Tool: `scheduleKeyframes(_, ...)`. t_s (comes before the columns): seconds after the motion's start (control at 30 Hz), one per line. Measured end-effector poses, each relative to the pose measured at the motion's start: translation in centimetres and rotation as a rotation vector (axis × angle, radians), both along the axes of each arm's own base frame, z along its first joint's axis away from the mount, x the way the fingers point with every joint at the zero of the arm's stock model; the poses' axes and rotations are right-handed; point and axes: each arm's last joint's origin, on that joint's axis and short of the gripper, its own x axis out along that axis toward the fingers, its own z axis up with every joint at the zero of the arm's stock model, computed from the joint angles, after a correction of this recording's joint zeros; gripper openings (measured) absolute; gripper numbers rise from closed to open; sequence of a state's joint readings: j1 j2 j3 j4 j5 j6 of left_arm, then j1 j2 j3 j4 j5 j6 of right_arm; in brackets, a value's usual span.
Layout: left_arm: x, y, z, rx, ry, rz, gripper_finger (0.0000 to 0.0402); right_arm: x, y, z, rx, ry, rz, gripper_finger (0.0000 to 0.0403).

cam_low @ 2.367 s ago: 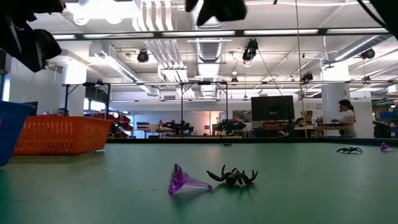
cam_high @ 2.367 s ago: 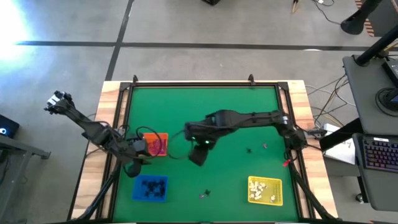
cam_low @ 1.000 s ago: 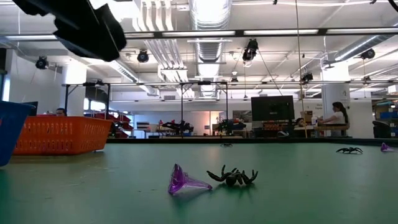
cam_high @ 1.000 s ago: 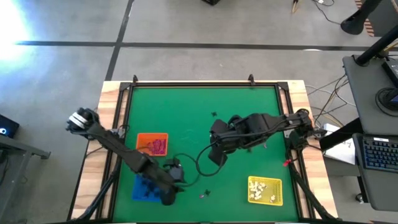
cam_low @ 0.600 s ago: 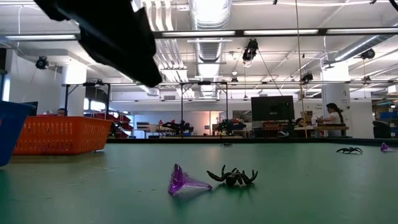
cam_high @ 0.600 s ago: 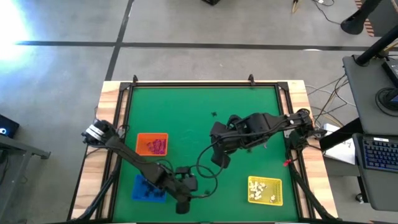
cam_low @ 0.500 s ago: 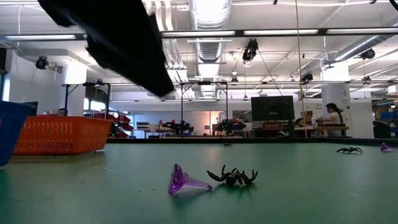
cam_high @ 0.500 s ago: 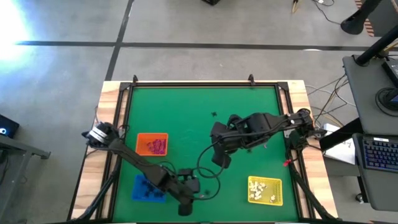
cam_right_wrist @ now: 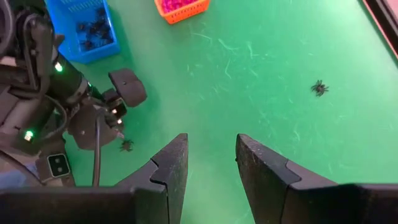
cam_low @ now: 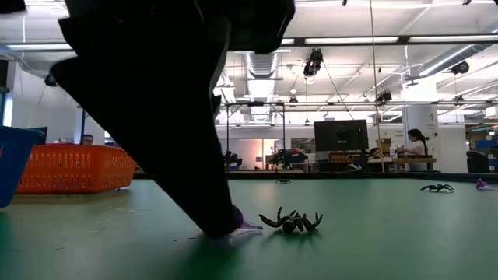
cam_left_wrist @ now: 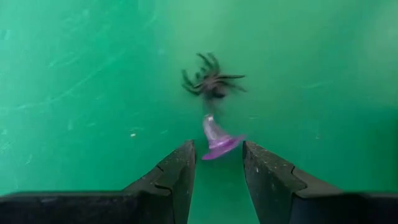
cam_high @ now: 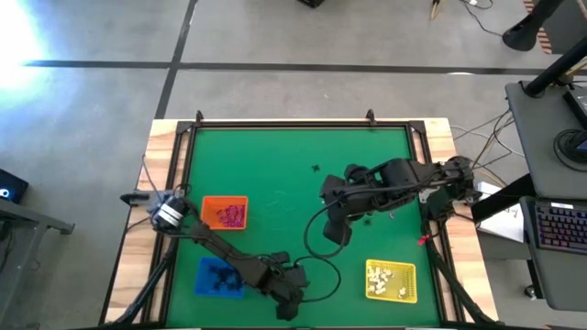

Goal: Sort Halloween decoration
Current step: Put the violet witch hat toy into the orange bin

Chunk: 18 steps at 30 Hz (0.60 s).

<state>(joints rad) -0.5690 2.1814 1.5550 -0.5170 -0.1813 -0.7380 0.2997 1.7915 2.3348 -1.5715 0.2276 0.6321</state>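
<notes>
Two arms: we see both over the green table, the left one low at the near edge, the right one raised around the middle.
Left gripper: we find it at about 6 o'clock on the table, down at the mat; in the low view its dark bulk reaches the surface right at the purple trinket.
Left fingers: we see them spread, with a gap between them; the wide brim of the purple cone sits at the mouth of that gap, and we cannot tell whether either finger touches it.
Purple cone: it lies on its side, tip toward the black spider, which is just beside it.
Right gripper: we see it hanging above the mat a little toward 3 o'clock of centre, fingers apart with nothing between them.
Loose pieces: another black spider lies near the middle, toward 12 o'clock.
Orange tray: at about 9 o'clock, we see pinkish-purple pieces inside.
Blue tray: at about 7 o'clock, holding black pieces.
Yellow tray: at about 5 o'clock, holding white pieces.
Room: in the low view we see a person standing far behind the table.
</notes>
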Motion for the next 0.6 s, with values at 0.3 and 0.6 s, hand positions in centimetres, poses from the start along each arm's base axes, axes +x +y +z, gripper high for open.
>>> scheduleKeyframes(0.3,0.42,-0.09,-0.17,0.015,-0.005,-0.004,0.0116,-0.82,0.4,0.63,0.005,-0.02,0.021,0.0127)
scheduleKeyframes(0.6,0.4,0.1,-0.26,0.048,-0.003,-0.04,0.0038,-0.89,0.38,0.7,-0.003,-0.02,0.036,0.0127)
